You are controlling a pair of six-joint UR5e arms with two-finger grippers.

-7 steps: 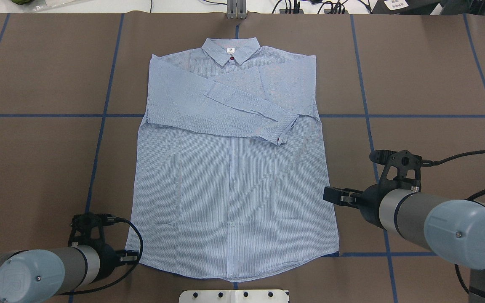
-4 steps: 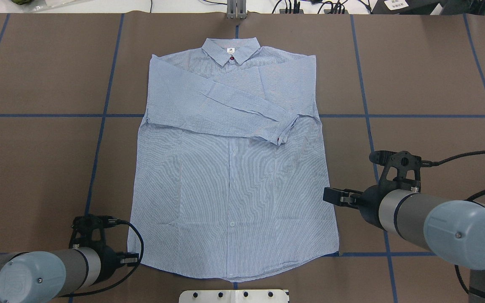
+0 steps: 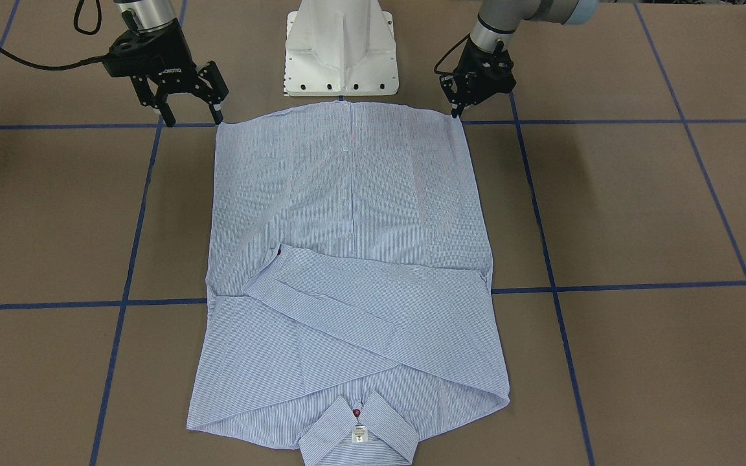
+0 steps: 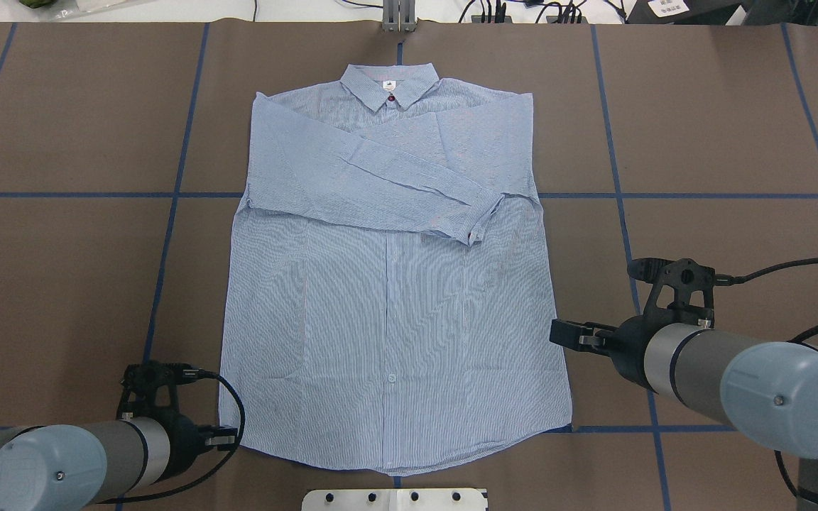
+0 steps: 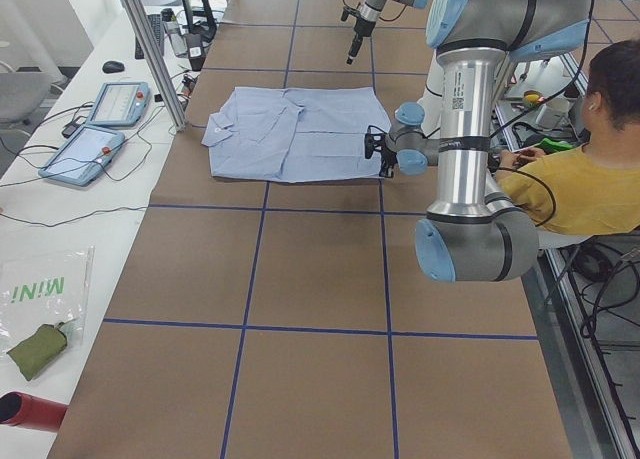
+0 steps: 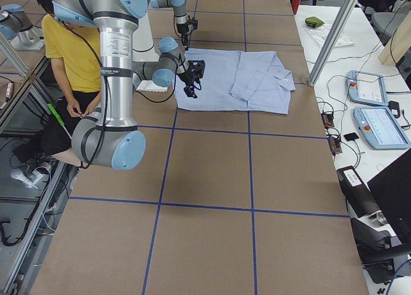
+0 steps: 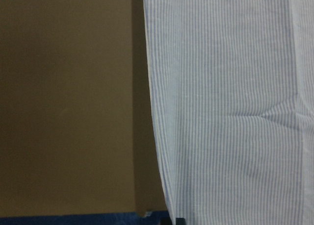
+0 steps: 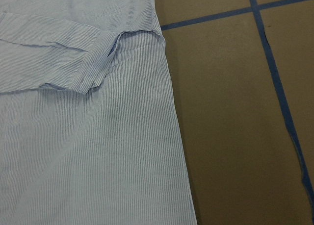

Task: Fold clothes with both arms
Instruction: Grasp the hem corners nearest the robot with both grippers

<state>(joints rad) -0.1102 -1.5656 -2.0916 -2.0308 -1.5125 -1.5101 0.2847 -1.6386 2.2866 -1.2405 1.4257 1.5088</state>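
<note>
1. Shirt [image 4: 388, 312]: light blue, finely striped. It lies flat and front up in the middle of the table [image 4: 735, 142], with the collar toward the far edge and the hem toward the robot's edge. This spread likely puts both hem corners within reach of the arms.
2. Sleeves [image 4: 380, 177]: both are laid across the chest, one over the other, and the upper cuff ends near the shirt's right side. They are probably tucked in so the body forms a plain rectangle. The sleeve step looks done, and folding the body appears to remain.
3. Left gripper [image 3: 455, 111]: it sits low at the hem corner on the robot's left, just beside the cloth edge.
   - Contact with the cloth cannot be told.
   - Its fingers are together.
   - Its wrist view shows the shirt's side edge running straight below.
   - It seems stationed to pinch that corner.
4. Right gripper [image 3: 193, 118]: its fingers are spread and hold nothing. It is near the hem corner on the robot's right, just off the cloth. It looks readied to take the matching corner, so the hem can rise evenly.
5. Base plate [image 3: 340, 45]: white, at the robot's edge of the table, just behind the hem.
6. Tape lines [image 4: 700, 195]: a blue grid on the brown table cover. The shirt's button line sits along the middle line, probably as an alignment aid.
</note>
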